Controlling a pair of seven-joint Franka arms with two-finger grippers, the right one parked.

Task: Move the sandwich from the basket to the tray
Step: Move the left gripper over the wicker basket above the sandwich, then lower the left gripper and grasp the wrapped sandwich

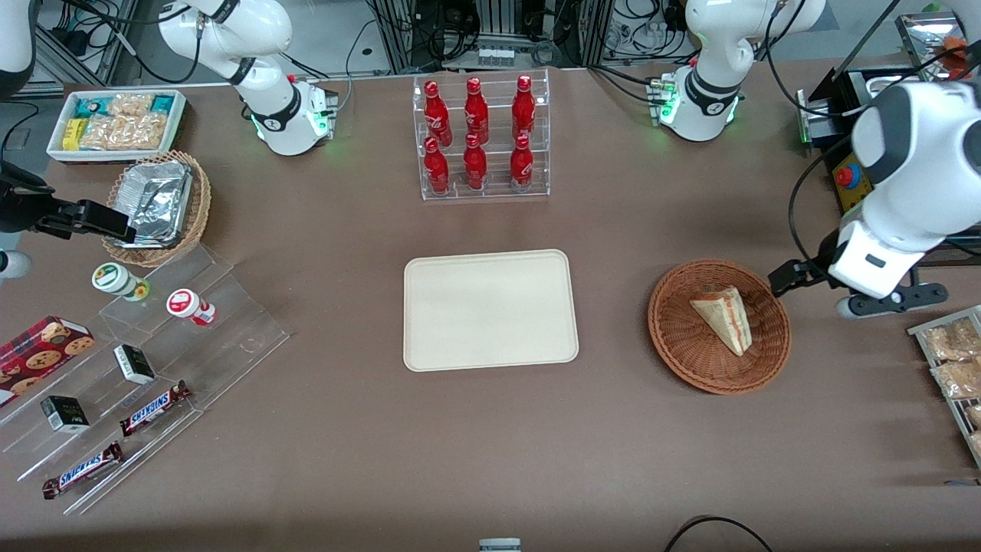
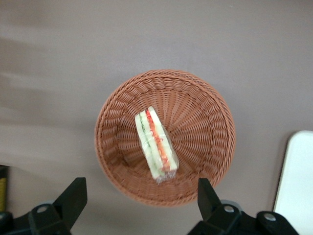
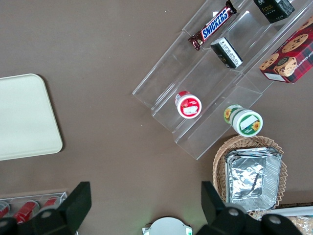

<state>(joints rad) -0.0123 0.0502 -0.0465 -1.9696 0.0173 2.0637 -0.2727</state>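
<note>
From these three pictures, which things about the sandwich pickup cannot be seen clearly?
- Hand: open above the basket in the left wrist view; in the front view its fingers show beside the arm's white body, but its height is unclear.
- Sandwich: the underside rests on the wicker, hidden in both views.
- Tray: cut off by the edge of the left wrist view; whole in the front view.
</note>
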